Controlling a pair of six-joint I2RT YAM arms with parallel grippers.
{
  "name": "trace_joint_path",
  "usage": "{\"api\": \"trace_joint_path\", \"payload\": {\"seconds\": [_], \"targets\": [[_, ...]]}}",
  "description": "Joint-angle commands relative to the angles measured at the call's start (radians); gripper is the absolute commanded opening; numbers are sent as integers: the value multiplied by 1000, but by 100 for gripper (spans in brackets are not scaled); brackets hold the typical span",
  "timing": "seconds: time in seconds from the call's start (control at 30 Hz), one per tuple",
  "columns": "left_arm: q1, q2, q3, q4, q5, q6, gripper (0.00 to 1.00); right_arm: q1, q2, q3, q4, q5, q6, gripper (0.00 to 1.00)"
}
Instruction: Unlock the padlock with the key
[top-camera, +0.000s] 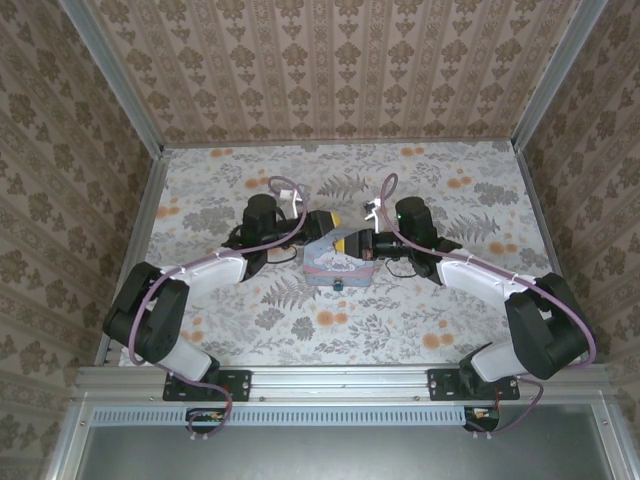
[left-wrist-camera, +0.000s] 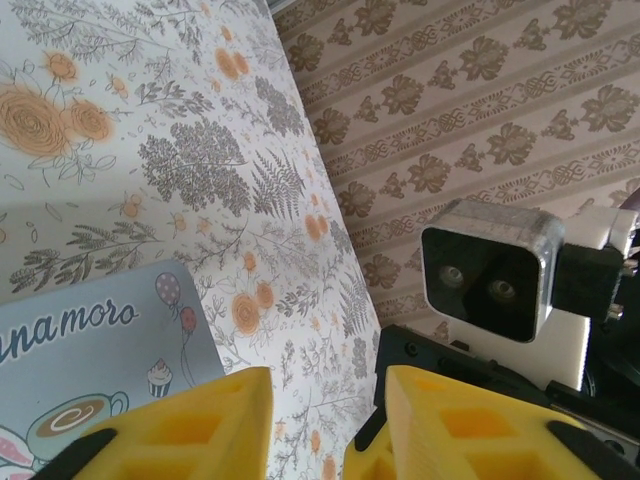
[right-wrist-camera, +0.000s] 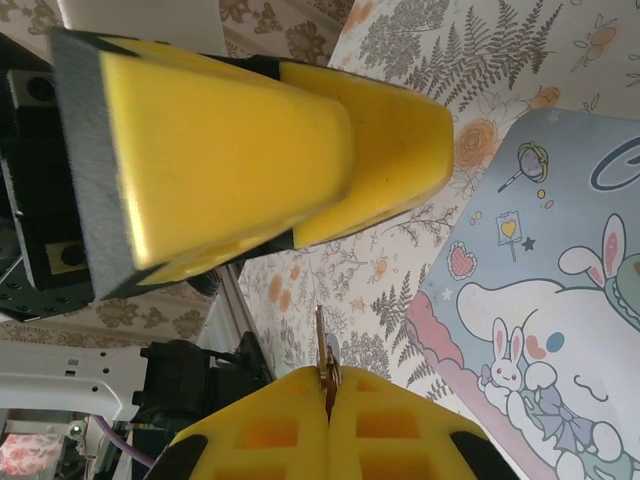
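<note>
The padlock (top-camera: 340, 285), a tiny teal-blue block with a dark part, lies on the table against the near edge of the pale blue tin (top-camera: 322, 262). My right gripper (right-wrist-camera: 328, 382) is shut on the key (right-wrist-camera: 320, 345), whose thin metal blade sticks out past the yellow pads. It hovers over the tin's far right part (top-camera: 352, 243). My left gripper (left-wrist-camera: 328, 400) faces it just beyond the tin's far edge (top-camera: 327, 221). Its yellow fingers (left-wrist-camera: 215, 415) stand partly apart with only tablecloth between them. From the right wrist those same fingers (right-wrist-camera: 250, 140) loom close above the key.
The tin's lid shows a cartoon rabbit print (right-wrist-camera: 560, 330) and lettering (left-wrist-camera: 90, 345). The right arm's wrist camera (left-wrist-camera: 490, 275) sits directly ahead of my left fingers. Patterned walls (top-camera: 340, 60) enclose the floral table on three sides.
</note>
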Motion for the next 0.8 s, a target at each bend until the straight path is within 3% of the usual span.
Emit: {"api": "trace_joint_path", "payload": {"seconds": [0.0, 0.43, 0.77], "targets": [[-11, 9, -15, 56, 20, -13, 34, -9, -3, -10, 37, -22, 15, 0], [-43, 16, -31, 75, 11, -16, 32, -24, 5, -14, 55, -16, 23, 0], [-54, 39, -23, 84, 16, -19, 19, -32, 8, -25, 66, -16, 28, 0]]}}
